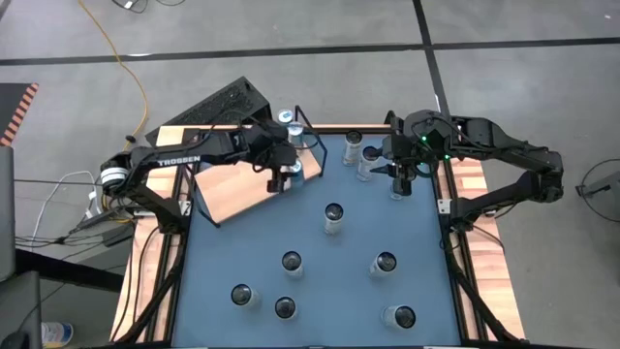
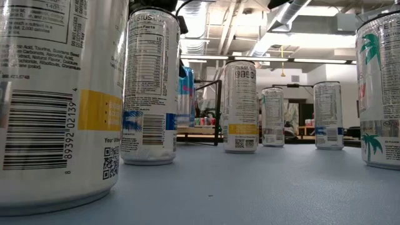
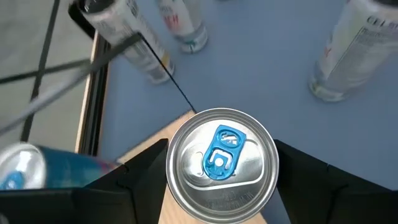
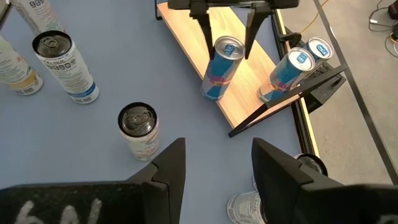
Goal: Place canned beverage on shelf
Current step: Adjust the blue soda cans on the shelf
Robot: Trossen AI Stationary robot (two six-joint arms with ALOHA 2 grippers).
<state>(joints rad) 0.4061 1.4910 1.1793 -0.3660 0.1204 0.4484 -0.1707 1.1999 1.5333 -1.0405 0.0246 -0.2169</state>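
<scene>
A blue canned beverage [image 4: 221,68] with a blue tab [image 3: 221,155] is in the air over the edge of the shelf, a pale-wood board [image 1: 232,189] at the table's far left. My left gripper [image 1: 284,176] holds it by its top. Its fingers [image 4: 204,25] stand on either side of the can's top. Two more blue cans [image 4: 289,71] stand at the shelf's black wire frame end. My right gripper [image 4: 217,174] is open and empty over the blue tabletop at the far right.
Several cans stand upright on the blue tabletop [image 1: 426,242]: one at the middle [image 1: 333,215], others toward the near edge [image 1: 291,262] [image 1: 385,264] [image 1: 401,317]. Two [image 1: 352,145] stand by my right gripper. A pale can [image 4: 249,208] stands under my right gripper.
</scene>
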